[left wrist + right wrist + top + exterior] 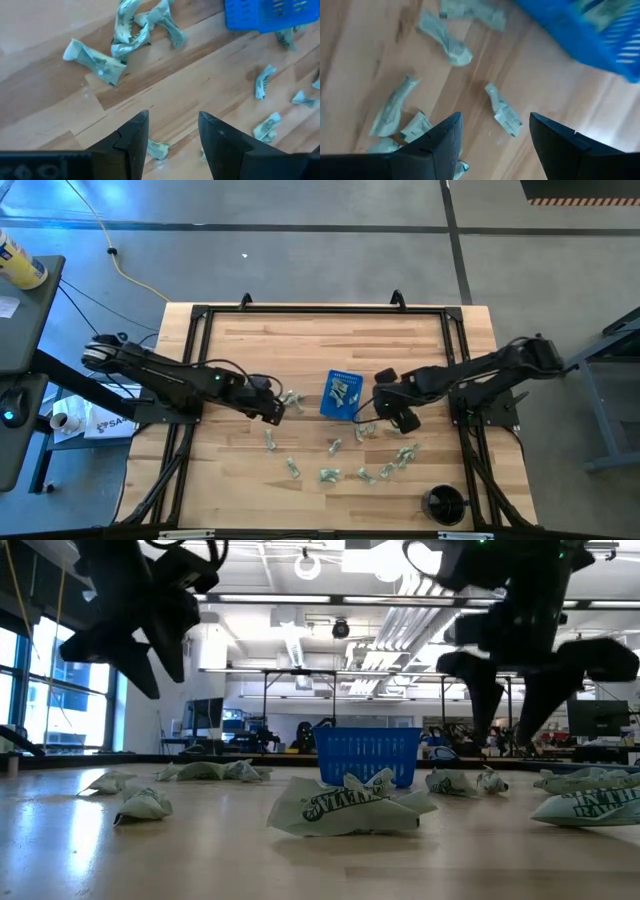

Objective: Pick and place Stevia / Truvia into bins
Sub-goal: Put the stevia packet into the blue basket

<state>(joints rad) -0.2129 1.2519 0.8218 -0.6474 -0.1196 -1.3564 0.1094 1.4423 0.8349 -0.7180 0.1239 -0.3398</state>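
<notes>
a blue bin (342,395) is seen near the middle of the wooden desk (250,350), with a few sachets already lying inside it. many more crumpled green-and-white sachets (330,473) are scattered over the desk, mostly in front of the bin and to its right, with a small cluster (291,398) just left of it. the left end effector (272,410) is held above the desk beside that cluster; its fingers (131,141) are seen parted with nothing between them, and bare wood and a sachet (157,149) show below the gap. the right end effector (398,416) is held just right of the bin, over loose sachets; its fingers (435,142) are likewise spread and nothing is gripped, a single sachet (503,114) lying on the desk beyond the gap. in the low view both end effectors are seen raised clear of the desk. a round black cup (445,504) stands at the desk's near right corner.
</notes>
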